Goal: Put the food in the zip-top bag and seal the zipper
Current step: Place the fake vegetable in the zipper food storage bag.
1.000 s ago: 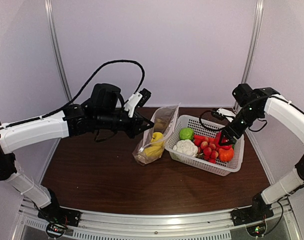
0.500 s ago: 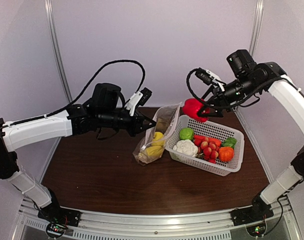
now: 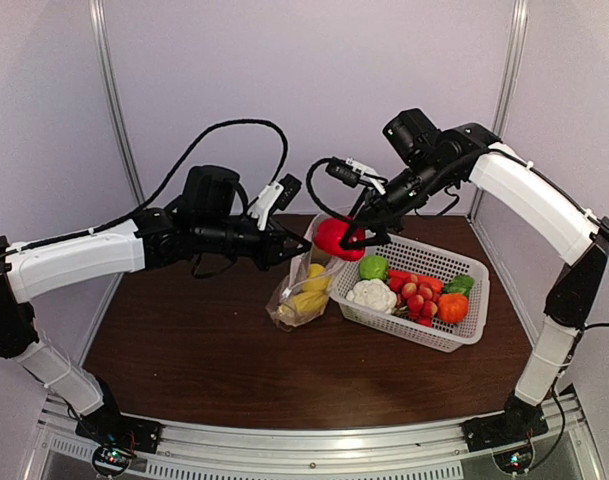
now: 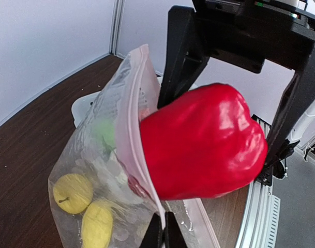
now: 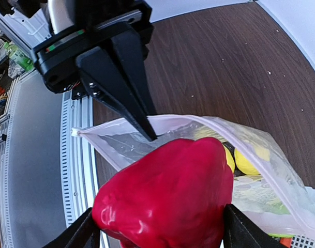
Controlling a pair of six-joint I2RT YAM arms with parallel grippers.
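My left gripper is shut on the mouth edge of the zip-top bag, pinching the pale zipper strip and holding the mouth up and open. Two yellow pieces lie inside the bag. My right gripper is shut on the red pepper, its jaws wide around it. It holds the pepper right at the bag's mouth. The bag stands tilted on the table beside the basket. The rest of the food stays in the basket: a lime, a cauliflower, strawberries and an orange piece.
The white mesh basket sits right of the bag on the dark wooden table. Metal frame rails run along the table's near edge and up the back corners. The left arm's black cable loops above the arm.
My right arm lifted the red pepper out of the basket and carried it left to the bag's mouth. The left gripper and the bag stayed put.
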